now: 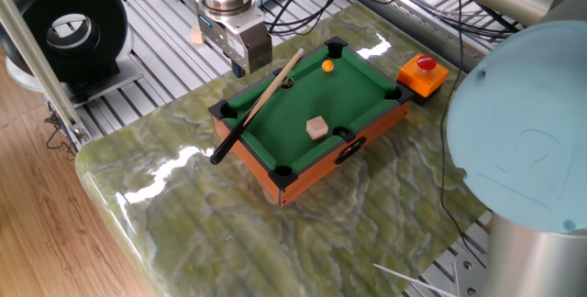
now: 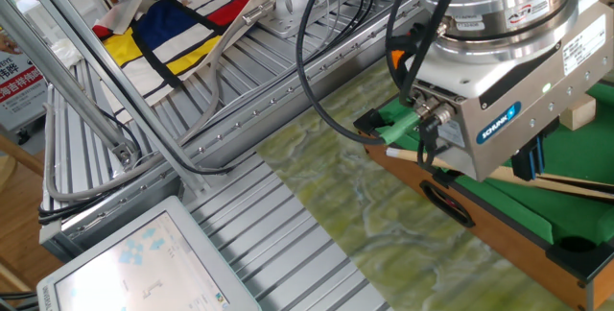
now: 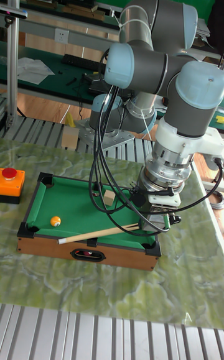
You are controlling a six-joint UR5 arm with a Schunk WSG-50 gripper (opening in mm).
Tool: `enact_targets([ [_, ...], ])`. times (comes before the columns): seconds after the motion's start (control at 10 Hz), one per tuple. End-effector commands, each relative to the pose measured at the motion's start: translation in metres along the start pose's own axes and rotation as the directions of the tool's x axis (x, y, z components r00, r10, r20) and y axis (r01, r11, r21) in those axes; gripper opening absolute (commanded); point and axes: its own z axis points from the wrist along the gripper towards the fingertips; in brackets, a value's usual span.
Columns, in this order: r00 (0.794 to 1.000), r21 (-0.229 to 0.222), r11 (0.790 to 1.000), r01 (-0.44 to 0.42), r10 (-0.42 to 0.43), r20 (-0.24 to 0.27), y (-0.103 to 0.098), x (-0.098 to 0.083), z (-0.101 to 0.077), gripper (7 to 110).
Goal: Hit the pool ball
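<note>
Tool [image 3: 155, 226] hangs above and beyond the long side of the mini pool table, away from the butt end of the cue [image 1: 260, 103]; its fingers [image 2: 526, 162] are clear of the stick, not clamped on it. Pool ball [image 1: 327, 65] rests on the felt near the far rail, close to the cue tip and slightly off its line. Wooden cube [image 1: 317, 128] stands well apart. Judgement: take a firm grip on the cue, swing the tip onto the ball's centre, keep the cue level, then one short straight push.
</note>
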Motion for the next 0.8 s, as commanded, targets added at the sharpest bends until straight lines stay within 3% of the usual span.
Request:
enact_targets([
  [0.0,1.000,0.001,1.000,0.006,-0.006,0.022,0.000,-0.005,-0.001,7],
  [0.3,1.000,-0.002,1.000,0.000,0.000,0.021,0.003,-0.003,0.002,7],
  [0.5,0.999,-0.005,1.000,0.029,-0.029,0.045,0.010,-0.003,0.009,7],
  [0.7,0.999,-0.006,1.000,0.026,-0.026,0.019,0.025,-0.002,0.006,7],
])
